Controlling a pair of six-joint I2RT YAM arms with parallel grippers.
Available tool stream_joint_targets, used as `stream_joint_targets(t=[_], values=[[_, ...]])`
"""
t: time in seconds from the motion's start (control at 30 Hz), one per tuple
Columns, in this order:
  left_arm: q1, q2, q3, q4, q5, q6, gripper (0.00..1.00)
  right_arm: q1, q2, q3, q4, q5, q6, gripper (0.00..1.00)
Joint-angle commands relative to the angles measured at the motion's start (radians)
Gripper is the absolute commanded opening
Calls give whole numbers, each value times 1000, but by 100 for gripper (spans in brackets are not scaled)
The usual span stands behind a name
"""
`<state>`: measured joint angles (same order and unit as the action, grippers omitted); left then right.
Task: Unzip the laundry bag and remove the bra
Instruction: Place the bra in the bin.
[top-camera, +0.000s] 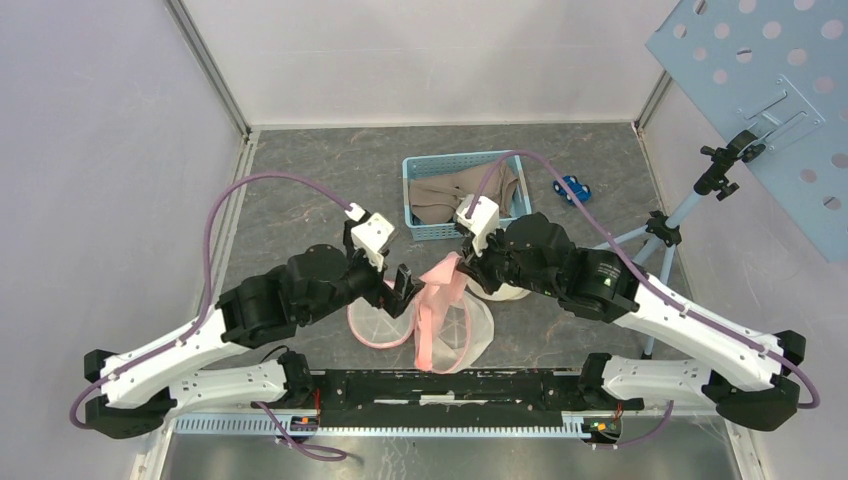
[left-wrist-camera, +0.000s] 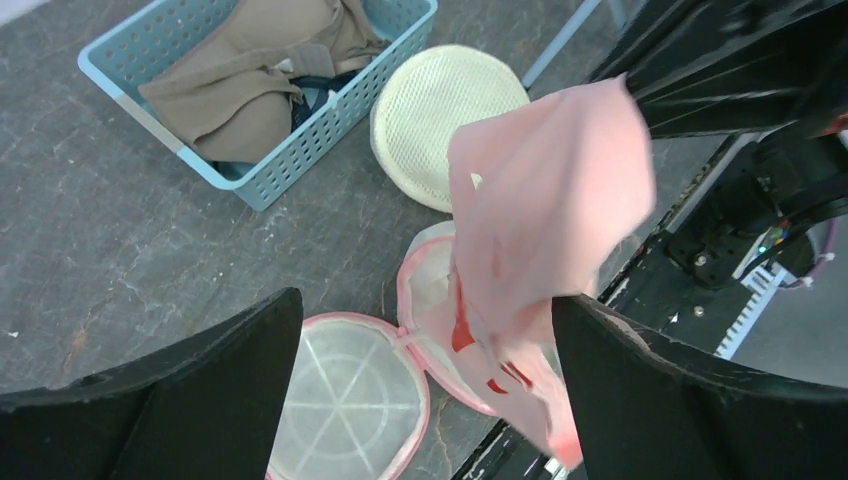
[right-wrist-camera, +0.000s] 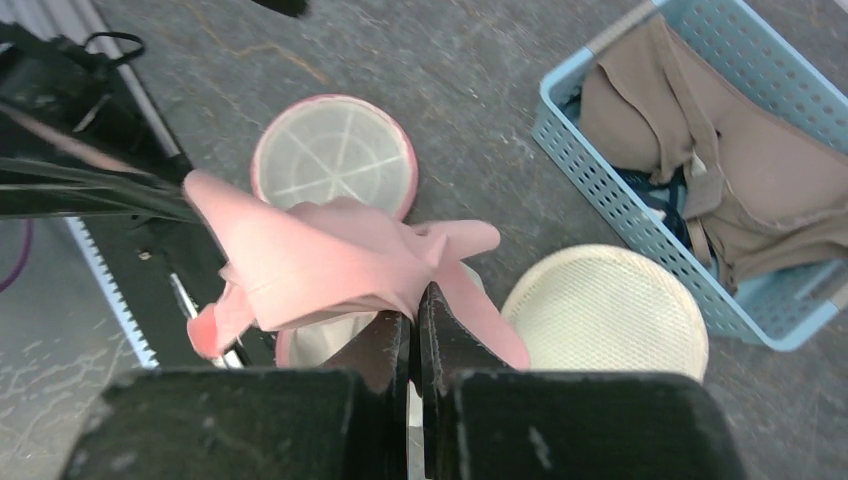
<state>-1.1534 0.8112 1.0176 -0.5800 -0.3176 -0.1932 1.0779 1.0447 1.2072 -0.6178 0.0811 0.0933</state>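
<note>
The right tool was pinched shut on the pale pink fabric bra, which hung above the round pink-rimmed mesh laundry bag lying open on the grey stone-patterned surface. The left tool gaped wide beside the bra, holding nothing. A cream round mesh pad lay just beside a light blue perforated plastic basket.

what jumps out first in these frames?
The pink bra, pinched in the shut right gripper and dangling over the unzipped laundry bag at the table's near centre. The left gripper stands wide open just beside it, holding nothing. Behind them sits a blue basket with tan garments.
</note>
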Motion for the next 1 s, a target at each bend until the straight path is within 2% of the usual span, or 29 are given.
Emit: stream_joint_targets(t=[0.0, 0.2, 0.53, 0.57, 0.7, 0.73, 0.77, 0.8, 0.83, 0.87, 0.9, 0.97], values=[[-2, 23, 64, -54, 63, -12, 100, -6, 3, 47, -6, 125, 54, 0], [-2, 3, -10, 76, 184, -2, 100, -17, 32, 80, -26, 135, 70, 0], [-2, 127, -27, 158, 26, 63, 98, -42, 37, 113, 24, -78, 94, 0], [-2, 127, -25, 164, 30, 61, 94, -44, 33, 112, 23, -91, 92, 0], [2, 88, -39, 183, 59, 57, 64, -48, 26, 108, 11, -141, 83, 0], [10, 72, -44, 181, 112, 67, 59, -50, 23, 105, 10, -151, 80, 0], [16, 58, -47, 177, 160, 75, 48, -51, 19, 102, 7, -156, 77, 0], [26, 50, -47, 170, 211, 77, 34, -52, 15, 98, 4, -162, 73, 0], [30, 48, -44, 159, 244, 78, 22, -53, 9, 96, 2, -172, 63, 5], [34, 53, -36, 143, 270, 78, 8, -55, 5, 96, 1, -184, 53, 15], [34, 59, -30, 123, 290, 77, 3, -55, -4, 94, 2, -193, 44, 35], [34, 69, -17, 97, 342, 78, 2, -54, -27, 85, 3, -200, 20, 67]])
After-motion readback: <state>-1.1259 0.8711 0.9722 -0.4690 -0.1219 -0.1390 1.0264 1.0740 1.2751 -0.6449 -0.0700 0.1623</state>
